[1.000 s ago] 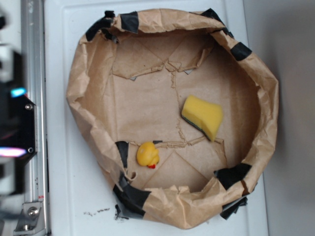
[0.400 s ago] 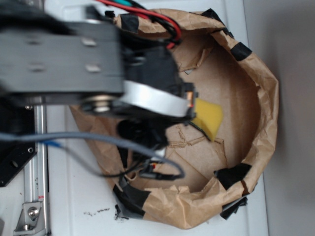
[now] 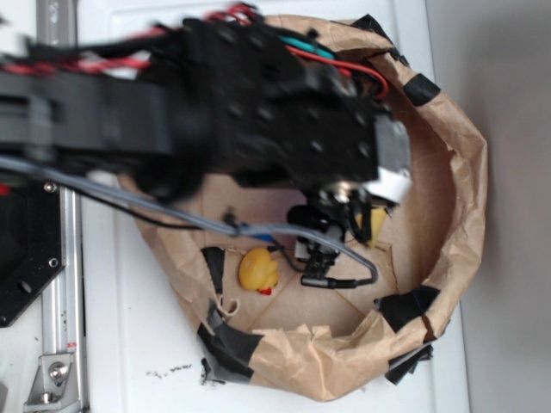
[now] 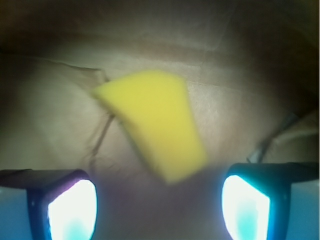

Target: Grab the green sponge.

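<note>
Green sponge [image 4: 152, 125], a yellow foam wedge shaped like a trapezoid, lies flat on the floor of the crumpled brown paper basin [image 3: 469, 185]; its scouring layer shows only as a dark blurred edge along one long side in the wrist view. In the exterior view a mere sliver of yellow peeks out beside the black arm, right of the basin's middle. The pincer [image 4: 159, 212] hangs above it with its two fingers [image 4: 70, 210] spread wide apart, nothing between them, the wedge's narrow end lying in the gap below.

Foam like this is probably light, soft and springy, so it should squash under pressure and not slip; closing across the two long sides, near the middle, looks the surest hold.

Nearby, toward the basin's lower left, sits a small yellow rubber duck [image 3: 258, 270], clear of the sponge. The paper walls are patched with strips of black tape [image 3: 407, 305], and the basin rests on a white surface [image 3: 129, 344] with a metal rail [image 3: 53, 361] along its left edge.
</note>
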Robot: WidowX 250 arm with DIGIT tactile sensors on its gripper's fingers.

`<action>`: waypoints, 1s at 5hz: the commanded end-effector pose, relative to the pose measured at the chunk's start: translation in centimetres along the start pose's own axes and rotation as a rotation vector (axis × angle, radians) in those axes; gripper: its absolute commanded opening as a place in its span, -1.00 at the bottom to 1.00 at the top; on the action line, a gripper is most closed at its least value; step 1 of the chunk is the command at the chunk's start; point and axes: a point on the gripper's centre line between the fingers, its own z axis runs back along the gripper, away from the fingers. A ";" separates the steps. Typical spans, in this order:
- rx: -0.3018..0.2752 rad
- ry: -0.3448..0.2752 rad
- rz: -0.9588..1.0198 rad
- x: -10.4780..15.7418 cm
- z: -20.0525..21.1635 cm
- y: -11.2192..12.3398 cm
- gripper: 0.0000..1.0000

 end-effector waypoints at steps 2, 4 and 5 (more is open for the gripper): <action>0.106 -0.002 0.045 3.2 -0.4 3.1 -1.00; 0.079 -0.024 0.060 2.2 5.7 4.1 -1.00; 0.043 -0.048 0.065 0.4 10.3 3.5 -1.00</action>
